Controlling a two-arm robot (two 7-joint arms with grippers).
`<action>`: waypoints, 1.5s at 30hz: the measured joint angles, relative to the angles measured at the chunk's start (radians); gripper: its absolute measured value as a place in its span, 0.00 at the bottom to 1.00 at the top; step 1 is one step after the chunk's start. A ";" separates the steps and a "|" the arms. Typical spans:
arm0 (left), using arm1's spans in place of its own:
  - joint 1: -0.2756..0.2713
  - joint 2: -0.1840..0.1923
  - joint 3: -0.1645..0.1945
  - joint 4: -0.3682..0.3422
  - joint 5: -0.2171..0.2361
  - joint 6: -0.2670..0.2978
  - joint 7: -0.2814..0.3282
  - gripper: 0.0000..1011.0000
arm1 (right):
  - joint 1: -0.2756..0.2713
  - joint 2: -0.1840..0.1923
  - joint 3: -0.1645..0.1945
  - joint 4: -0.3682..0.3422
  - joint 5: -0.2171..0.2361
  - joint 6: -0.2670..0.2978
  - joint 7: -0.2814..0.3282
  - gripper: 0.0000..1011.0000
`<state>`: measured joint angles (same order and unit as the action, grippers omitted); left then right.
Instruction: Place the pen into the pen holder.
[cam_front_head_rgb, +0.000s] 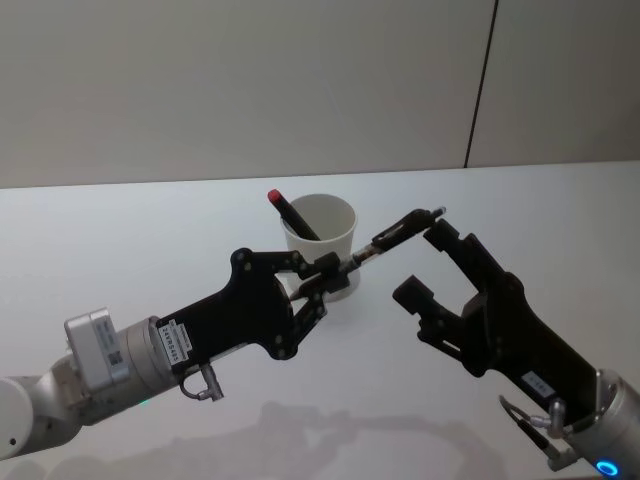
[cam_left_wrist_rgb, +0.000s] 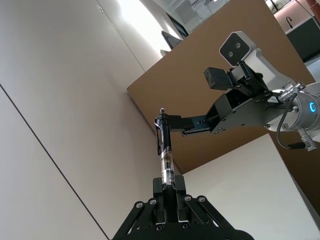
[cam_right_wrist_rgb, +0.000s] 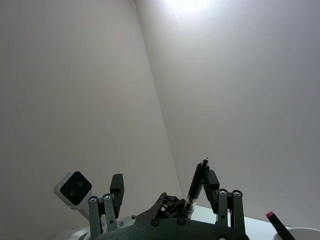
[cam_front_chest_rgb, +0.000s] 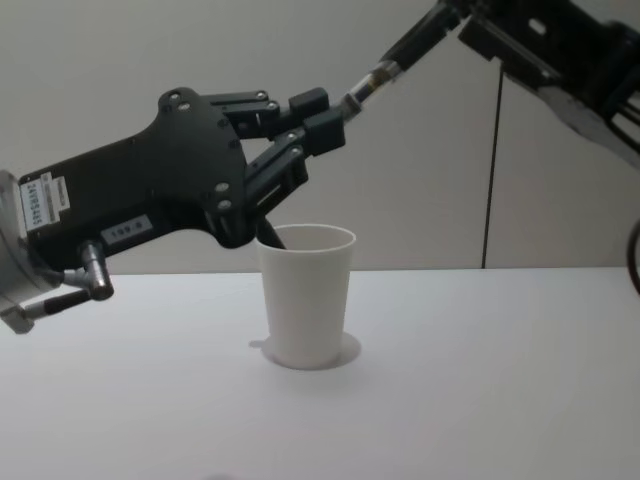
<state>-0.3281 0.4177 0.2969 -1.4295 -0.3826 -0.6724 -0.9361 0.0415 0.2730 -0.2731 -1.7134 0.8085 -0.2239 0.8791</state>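
The lower end of the pen (cam_front_head_rgb: 400, 232) is buried between the fingers of the left gripper (cam_front_head_rgb: 328, 272). That gripper is clenched on it just in front of the cup (cam_front_head_rgb: 330, 240) and covers part of the cup's wall. The pen has a clear barrel and a black clipped top. It slants up toward 2 o'clock above the table (cam_front_head_rgb: 120, 240), outside the cup. The right gripper (cam_front_head_rgb: 425, 265), at 4 o'clock from the cup, is spread wide and holds nothing. One of its fingers sits by the pen's top, but whether they touch is unclear. A red-capped pen (cam_front_head_rgb: 285, 210) leans inside the white paper cup, mostly hidden.
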 joint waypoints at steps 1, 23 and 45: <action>0.000 0.000 0.000 0.000 0.000 0.000 0.000 0.14 | 0.000 0.001 0.000 0.000 0.002 -0.001 0.000 0.99; 0.000 0.000 0.000 0.000 0.000 0.000 0.000 0.14 | -0.011 0.023 0.003 0.000 0.027 -0.030 -0.015 0.99; 0.000 0.000 0.000 0.000 0.000 0.000 0.000 0.14 | 0.047 -0.003 -0.008 0.063 0.023 -0.016 -0.010 0.99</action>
<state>-0.3281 0.4177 0.2970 -1.4295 -0.3829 -0.6724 -0.9361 0.0888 0.2700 -0.2812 -1.6509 0.8317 -0.2402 0.8691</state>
